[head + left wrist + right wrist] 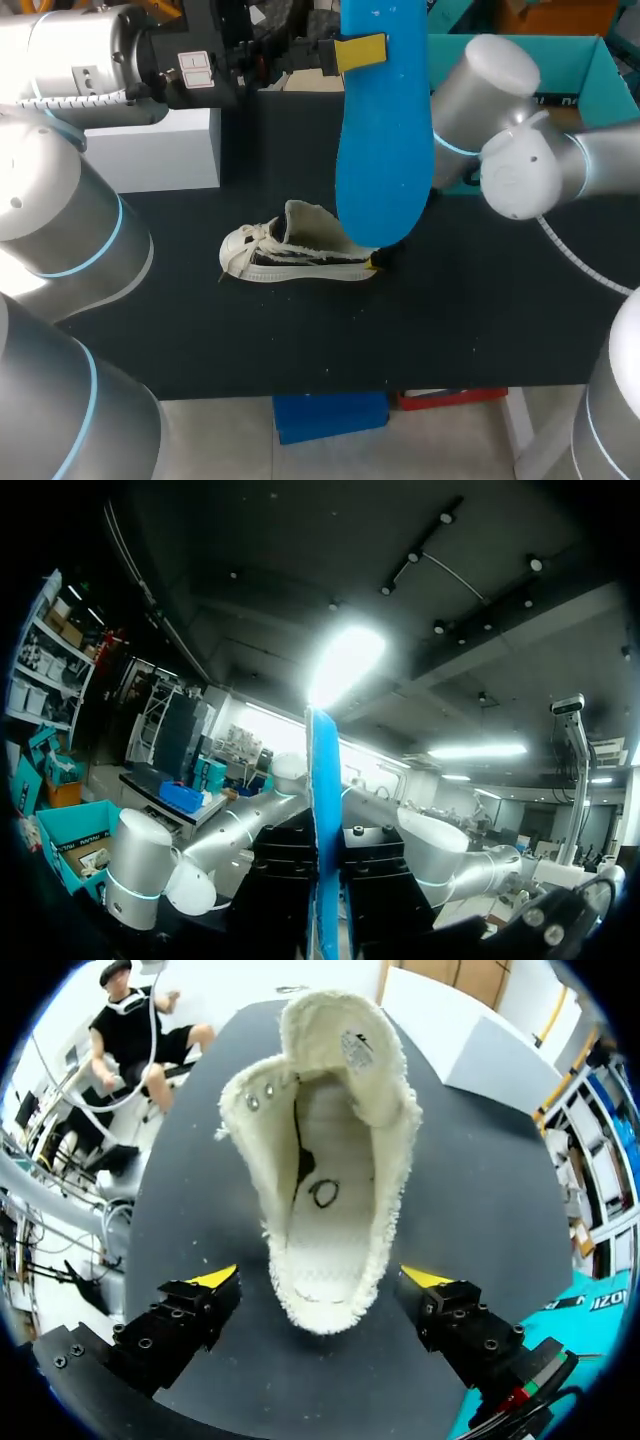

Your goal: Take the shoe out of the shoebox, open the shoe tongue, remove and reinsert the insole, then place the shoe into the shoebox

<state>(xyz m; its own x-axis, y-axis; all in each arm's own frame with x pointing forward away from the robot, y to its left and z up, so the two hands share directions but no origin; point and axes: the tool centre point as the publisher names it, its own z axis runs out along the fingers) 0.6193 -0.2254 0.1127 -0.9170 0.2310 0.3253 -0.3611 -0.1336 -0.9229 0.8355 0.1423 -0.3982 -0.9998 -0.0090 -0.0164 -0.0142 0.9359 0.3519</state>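
Shoebox: teal shoebox point(612, 75) at the table's far right, mostly behind our right arm; we can't make out its contents.
Shoe: cream sneaker point(300, 255) stands on its sole on the black table point(200, 330), out of the box, tongue up.
Insole: blue insole point(385, 150) held upright over the heel, out of the shoe.
Left gripper point(362, 52): clamped on the insole.
Right gripper point(320, 1280): fingers apart, straddling the heel.
Hidden: in the head view the insole covers most of the right gripper.

Head overhead, right wrist close above shared shoe point(300, 260)
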